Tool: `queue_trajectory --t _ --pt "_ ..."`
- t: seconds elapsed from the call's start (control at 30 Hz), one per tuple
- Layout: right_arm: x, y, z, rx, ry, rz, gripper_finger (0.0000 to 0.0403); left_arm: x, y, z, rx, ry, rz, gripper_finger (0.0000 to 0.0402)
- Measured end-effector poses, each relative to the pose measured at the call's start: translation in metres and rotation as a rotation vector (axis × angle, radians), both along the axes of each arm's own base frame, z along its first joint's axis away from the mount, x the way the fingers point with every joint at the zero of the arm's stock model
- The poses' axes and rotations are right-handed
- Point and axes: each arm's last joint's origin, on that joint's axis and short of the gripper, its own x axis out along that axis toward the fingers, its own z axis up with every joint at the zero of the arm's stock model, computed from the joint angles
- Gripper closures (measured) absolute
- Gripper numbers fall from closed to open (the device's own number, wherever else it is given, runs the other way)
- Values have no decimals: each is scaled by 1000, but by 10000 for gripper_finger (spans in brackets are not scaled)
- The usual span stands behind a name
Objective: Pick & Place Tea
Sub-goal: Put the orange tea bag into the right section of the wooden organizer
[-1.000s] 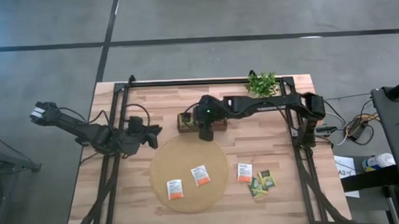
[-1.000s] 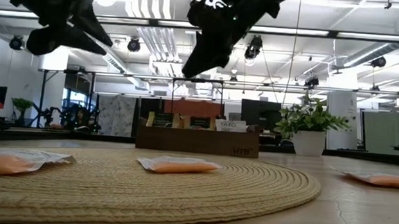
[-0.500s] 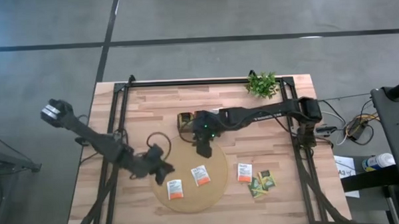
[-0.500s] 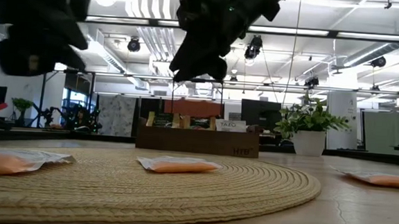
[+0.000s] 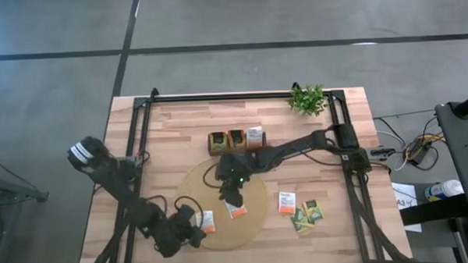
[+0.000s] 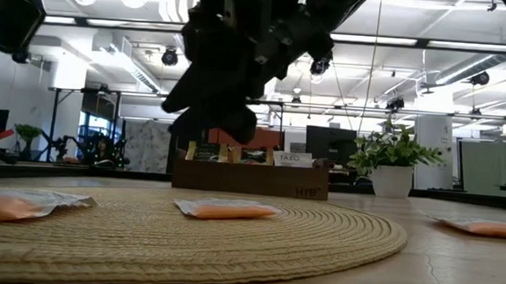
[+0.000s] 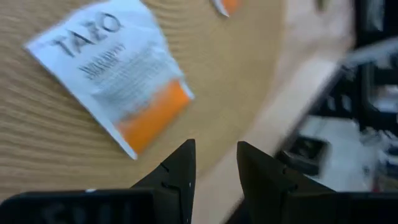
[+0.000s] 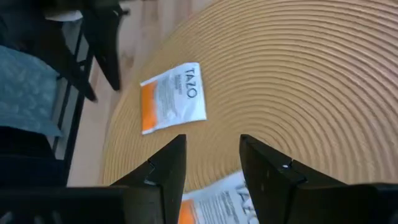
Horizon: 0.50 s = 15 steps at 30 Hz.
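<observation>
Left gripper [image 7: 214, 168] has swung down over the near-left white-and-orange tea sachet [image 5: 206, 221] on the round tan woven mat [image 5: 255, 181], jaws slightly spread, empty. Right gripper [image 8: 211, 158] has left the dark brown tray [image 5: 236, 140], now above the second sachet [image 5: 236, 210], jaws apart. Both poised to pick.

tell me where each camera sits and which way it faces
High view: overhead, straight down on the wooden table; both arms show.
Low view: table height, across the round tan woven mat; arms above.
Left wrist: down past open left gripper at a white-and-orange tea sachet.
Right wrist: past open right gripper at the second sachet, the same one beyond.
</observation>
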Motion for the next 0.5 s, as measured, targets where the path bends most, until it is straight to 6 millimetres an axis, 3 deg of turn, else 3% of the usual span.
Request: queue_trajectory --t 0.3,0.5 --pt "20 21 -14 -3 -28 50 255 24 -14 -22 -8 93 106 289" --pt "34 24 -23 24 -24 75 255 28 -17 -19 5 100 134 289"
